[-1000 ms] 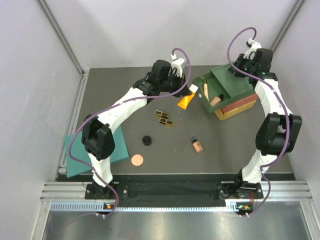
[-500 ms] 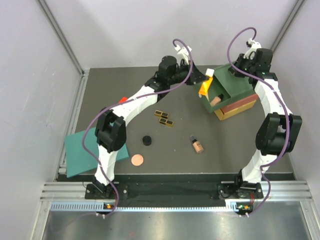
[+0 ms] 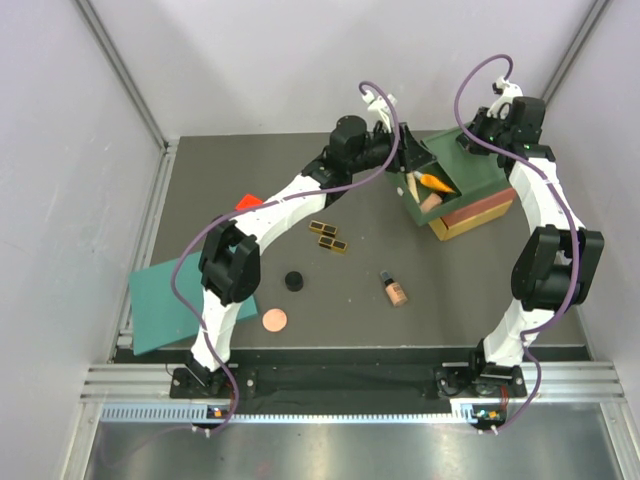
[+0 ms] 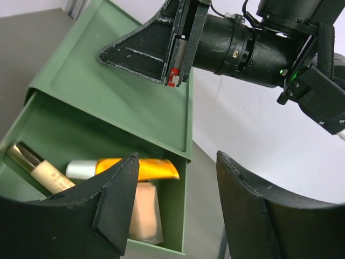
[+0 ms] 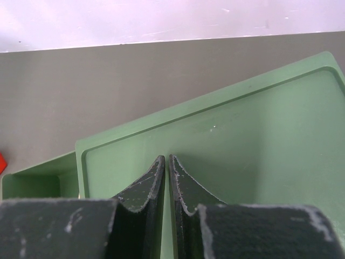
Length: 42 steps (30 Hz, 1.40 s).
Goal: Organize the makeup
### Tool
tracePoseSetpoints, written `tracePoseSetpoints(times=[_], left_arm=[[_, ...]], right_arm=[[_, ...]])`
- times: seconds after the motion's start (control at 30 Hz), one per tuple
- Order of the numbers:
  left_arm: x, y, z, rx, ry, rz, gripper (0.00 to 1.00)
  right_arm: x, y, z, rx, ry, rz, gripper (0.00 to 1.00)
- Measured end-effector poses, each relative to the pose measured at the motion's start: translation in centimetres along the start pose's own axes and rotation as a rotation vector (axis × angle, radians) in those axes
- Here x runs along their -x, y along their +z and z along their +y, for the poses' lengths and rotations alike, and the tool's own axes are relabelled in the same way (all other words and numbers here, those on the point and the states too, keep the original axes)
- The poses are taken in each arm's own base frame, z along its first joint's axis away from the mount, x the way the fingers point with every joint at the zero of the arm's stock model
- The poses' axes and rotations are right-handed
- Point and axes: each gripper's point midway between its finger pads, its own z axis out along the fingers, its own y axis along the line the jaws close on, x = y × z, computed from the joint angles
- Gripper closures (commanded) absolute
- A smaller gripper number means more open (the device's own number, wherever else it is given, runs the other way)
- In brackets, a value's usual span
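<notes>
Orange tube moved from left gripper into green drawer; jaws apart.

A tube, stick and bottle lay in the open top drawer of the drawer box; another bottle lay before the box, a palette, compact and disc left of it.

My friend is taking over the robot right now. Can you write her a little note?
Left pincer: open, empty, over the green drawer.
Right pincer: shut, empty, at the drawer box's top.
Done: orange tube, cream stick and one beige bottle lie in the drawer.
To do: other beige bottle, black-gold palette, black round compact and copper disc lie on the table; put them away.
</notes>
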Motion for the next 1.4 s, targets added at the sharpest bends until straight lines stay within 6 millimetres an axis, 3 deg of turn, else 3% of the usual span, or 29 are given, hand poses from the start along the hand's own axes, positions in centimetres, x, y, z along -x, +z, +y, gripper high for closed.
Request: tracePoseSetpoints(times=[0.33,0.43,0.67,0.8,0.97,1.2,1.4], left_arm=[[-0.2,-0.5,0.6,0.014,0.132,0.012,0.37],[-1.3,-2.0,0.3,0.006,0.193,0.059,0.35],[-5.2,-7.7,-0.6,0.011,0.305,0.213,0.31],[-8.6,-10.6,-0.7,0.022,0.299,0.322,0.28],[-13.3,-12.4,0.0,0.041,0.241,0.474,0.28],[-19.0,-12.5,-0.2,0.004,0.282,0.631,0.29],[-24.5,-12.6,1.2,0.012,0.270,0.784,0.29]], right_arm=[[0.0,0.1,0.0,0.003,0.001,0.002,0.91],[0.0,0.1,0.1,0.004,0.002,0.002,0.91],[0.0,0.1,0.1,0.005,0.001,0.002,0.91],[0.0,0.1,0.1,0.006,0.001,0.002,0.91],[0.0,0.1,0.1,0.006,0.001,0.002,0.91],[0.0,0.1,0.1,0.007,-0.001,-0.002,0.91],[0.0,0.1,0.1,0.010,-0.004,-0.010,0.91]])
